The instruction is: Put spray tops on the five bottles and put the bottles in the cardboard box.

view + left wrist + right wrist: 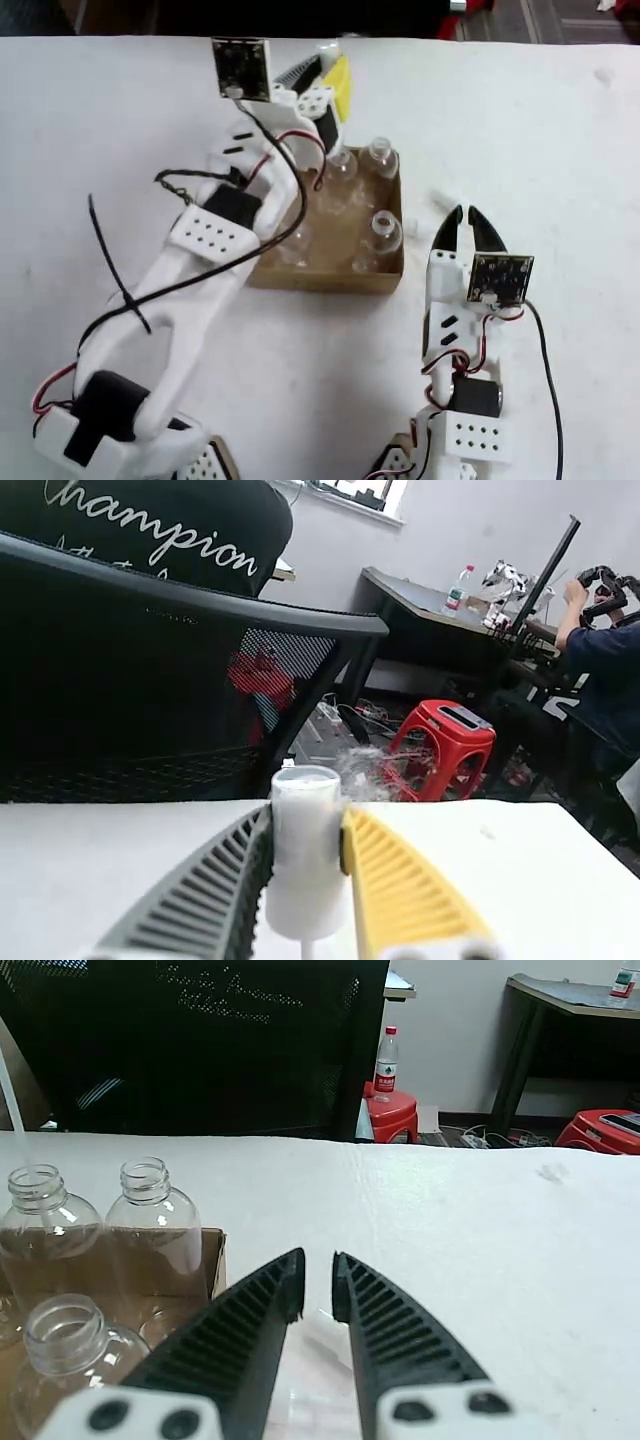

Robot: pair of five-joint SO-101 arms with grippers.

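On the white table: the cardboard box, open side up. Inside the box: clear bottles standing upright, necks bare, no tops on. Three in plain sight along the box's far and right sides. A fourth at the near left, half hidden behind the left arm. Cannot tell whether more stand under that arm.

Above the box's far edge, toward its left corner: the left gripper, raised, pinching a white spray top between a grey finger and a yellow finger, one pressed to each side. Holds it upright, with a thin white tube hanging down toward the box, lower end at the neck of a far bottle. Cannot tell whether the end is inside that neck.

Off the box's right wall, near but apart from it: the right gripper, low over the table, black fingers pointing along that wall toward the box's far side. Fingers a narrow gap apart. Grips nothing, touches no bottle.

Beyond the box's far side, past the table edge: a black mesh chair.
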